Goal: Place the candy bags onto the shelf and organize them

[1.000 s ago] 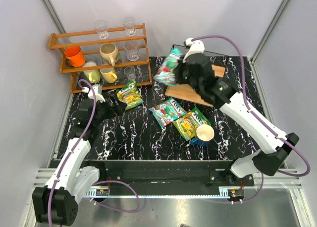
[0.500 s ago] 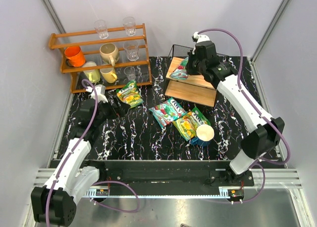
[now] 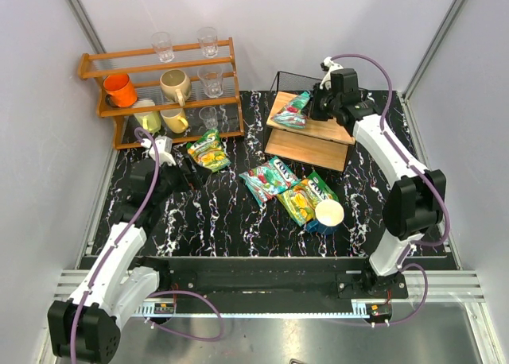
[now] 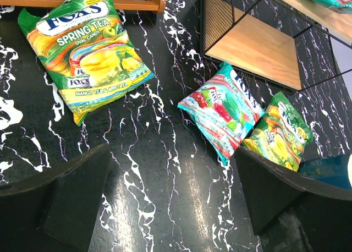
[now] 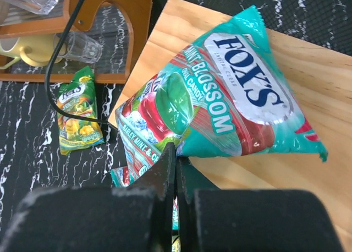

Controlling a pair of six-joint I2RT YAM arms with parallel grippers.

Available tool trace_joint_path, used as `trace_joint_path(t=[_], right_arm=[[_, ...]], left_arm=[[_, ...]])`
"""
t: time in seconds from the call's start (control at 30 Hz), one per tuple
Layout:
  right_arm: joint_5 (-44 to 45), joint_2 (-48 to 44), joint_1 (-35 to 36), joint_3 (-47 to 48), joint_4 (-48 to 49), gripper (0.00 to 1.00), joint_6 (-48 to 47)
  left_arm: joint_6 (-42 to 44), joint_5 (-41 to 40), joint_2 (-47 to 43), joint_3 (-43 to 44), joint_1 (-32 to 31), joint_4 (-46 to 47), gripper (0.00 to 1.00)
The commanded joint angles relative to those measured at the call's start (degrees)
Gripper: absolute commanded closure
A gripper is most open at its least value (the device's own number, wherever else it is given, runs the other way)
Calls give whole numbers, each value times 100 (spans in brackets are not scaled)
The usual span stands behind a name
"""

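A teal candy bag (image 5: 220,109) lies on the top board of the shelf (image 5: 308,169), near its back-left corner (image 3: 294,110). My right gripper (image 5: 176,153) is shut on that bag's lower edge; in the top view the right gripper (image 3: 320,106) sits over the shelf (image 3: 306,148). A yellow-green bag (image 4: 88,48) lies on the table near the mug rack. A second teal bag (image 4: 223,111) and another yellow-green bag (image 4: 278,133) lie together in front of the shelf (image 4: 258,51). My left gripper (image 4: 173,202) is open above bare table, just in front of the lone bag.
An orange-brown rack (image 3: 159,86) with mugs and glasses stands at the back left. A white-and-blue cup (image 3: 328,214) rests against the yellow-green bag (image 3: 306,197) at centre right. Grey walls close in both sides and the back.
My right arm has carried the teal bag to the right and lowered it onto the top board. The left arm has barely moved.
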Motion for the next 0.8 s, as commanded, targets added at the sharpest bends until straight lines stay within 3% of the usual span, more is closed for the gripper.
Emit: trace_joint_path(t=[0.0,0.5,0.53,0.57,0.63,0.67,0.77], right_arm=[[-696,104,-5,43,544,100,40],[-1821,746,-339,403,413,98,-496],[-1908,781,-400,456,291,91,-539],[-2005,816,-427,517,220,73,-540],[-1918,755,-453,580,158,56,-523],[-1831,607,-471,562,158,40,-514],[-1470,151,-471,448,175,27,-470]], left_arm=[[76,16,-102,102,-43,167,1],[94,-1,-31,110,-96,132,1],[76,-123,-5,137,-96,114,1],[50,-194,74,172,-96,10,1],[24,-326,171,259,-96,-79,1],[6,-344,241,286,-96,-114,1],[-12,-449,277,330,-96,-132,1]])
